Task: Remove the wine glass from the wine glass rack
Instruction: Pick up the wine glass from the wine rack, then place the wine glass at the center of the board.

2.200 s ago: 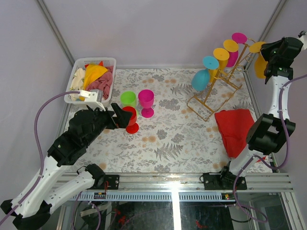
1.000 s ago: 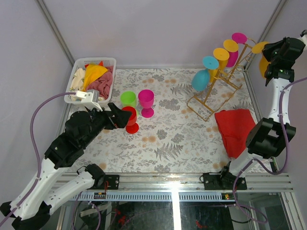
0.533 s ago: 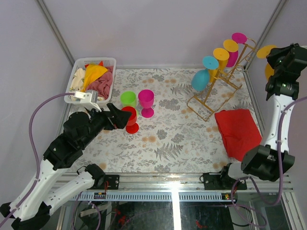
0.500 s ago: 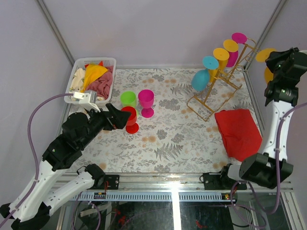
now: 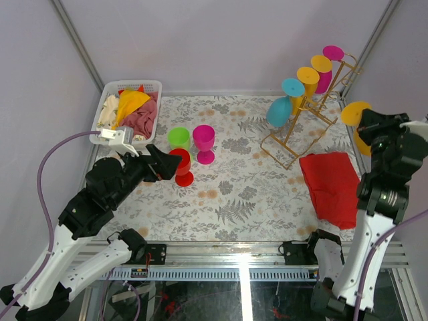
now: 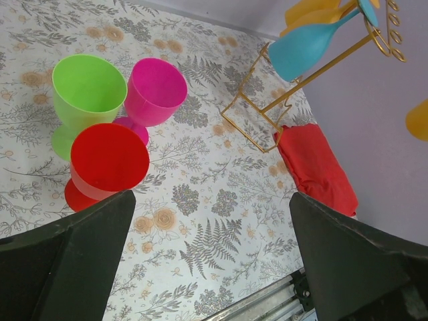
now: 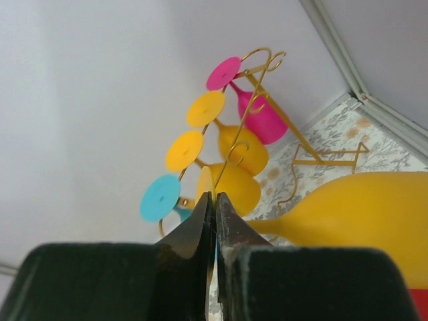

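The right gripper [image 7: 210, 200] is pressed together on the foot of a yellow glass [image 7: 354, 214], which it holds upside down off the rack [image 6: 321, 72], over the table's right edge beside a red cloth [image 5: 331, 180]. Four glasses hang on the rack. The left gripper [image 6: 212, 197] is spread wide above a red cup [image 6: 107, 157].

Eight wine glasses [image 5: 203, 137], one wine glass rack [image 5: 304, 114], one basket [image 5: 134, 83], one red cloth [image 5: 329, 184]
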`<state>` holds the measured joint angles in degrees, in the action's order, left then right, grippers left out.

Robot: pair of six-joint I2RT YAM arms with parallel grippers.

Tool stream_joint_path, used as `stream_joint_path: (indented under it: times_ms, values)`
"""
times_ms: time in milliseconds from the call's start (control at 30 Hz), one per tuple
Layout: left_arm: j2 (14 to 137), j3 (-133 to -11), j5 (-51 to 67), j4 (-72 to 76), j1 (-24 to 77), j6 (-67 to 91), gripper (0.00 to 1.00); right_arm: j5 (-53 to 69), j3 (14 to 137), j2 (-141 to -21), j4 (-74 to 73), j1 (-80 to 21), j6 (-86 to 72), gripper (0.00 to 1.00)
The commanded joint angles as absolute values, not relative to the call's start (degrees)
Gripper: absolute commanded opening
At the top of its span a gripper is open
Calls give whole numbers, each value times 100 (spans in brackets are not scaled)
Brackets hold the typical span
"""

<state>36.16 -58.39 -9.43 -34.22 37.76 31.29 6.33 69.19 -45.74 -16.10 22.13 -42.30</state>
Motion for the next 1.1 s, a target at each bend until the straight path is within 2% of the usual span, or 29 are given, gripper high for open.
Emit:
stream_joint_path:
  times_ms: [0, 200, 567, 767, 1067]
  values:
    - [3700, -5812, -1079, -3154, 3736, 3233, 100, 1100, 6336, -3902, -1697, 2232, -4587, 0]
    - [3765, -5696, -1133, -3050, 3740, 3458, 100, 1709, 6751, -3941, -2097, 2232, -4551, 0]
    - [3753, -5630, -981, -3051, 3747, 3458, 100, 4230, 6692, -4293, -1439, 2234, -4707, 0]
    - [3831, -5657, -840, -2965, 3742, 3419, 100, 5993, 6619, -4672, -928, 2226, -4680, 0]
    - [3983, -5565, -506, -2765, 3734, 3582, 100, 7138, 6545, -4790, -1173, 1954, -4008, 0]
